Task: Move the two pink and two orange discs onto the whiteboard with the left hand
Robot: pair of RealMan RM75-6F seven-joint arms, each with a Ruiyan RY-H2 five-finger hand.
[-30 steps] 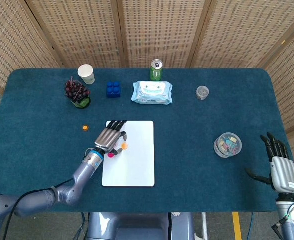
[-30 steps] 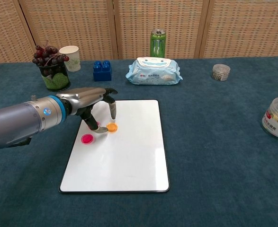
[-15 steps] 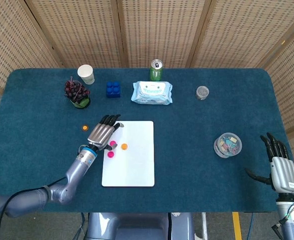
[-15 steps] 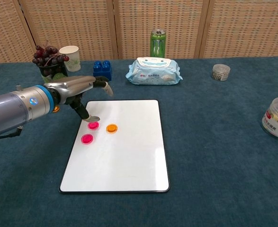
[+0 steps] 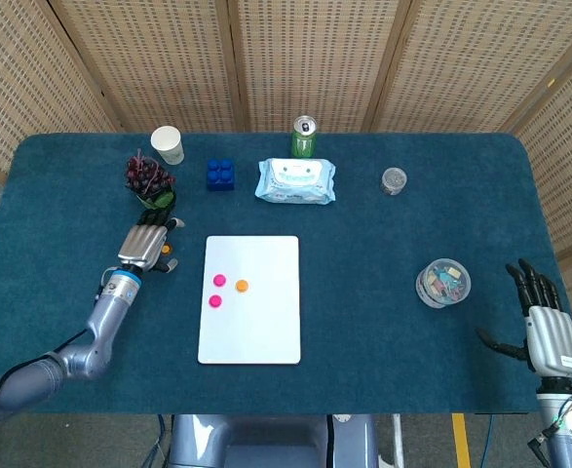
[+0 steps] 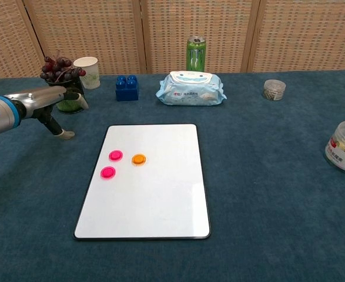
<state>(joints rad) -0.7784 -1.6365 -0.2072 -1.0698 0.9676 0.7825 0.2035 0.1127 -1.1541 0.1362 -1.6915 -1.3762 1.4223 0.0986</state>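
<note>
So we had three of four discs on the whiteboard (image 5: 251,322): two pink discs (image 5: 219,281) and one orange disc (image 5: 242,286). Our left hand (image 5: 145,244) hovered at the board's nine o'clock, over where we judged the last disc lay; its grip we could not tell. Our right hand (image 5: 544,322) rested, fingers spread, empty.

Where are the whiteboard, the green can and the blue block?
whiteboard (image 6: 154,205): chest view, its bare lower middle.
green can (image 6: 196,54): chest view, middle of its side.
blue block (image 5: 220,175): head view, its top.
</note>
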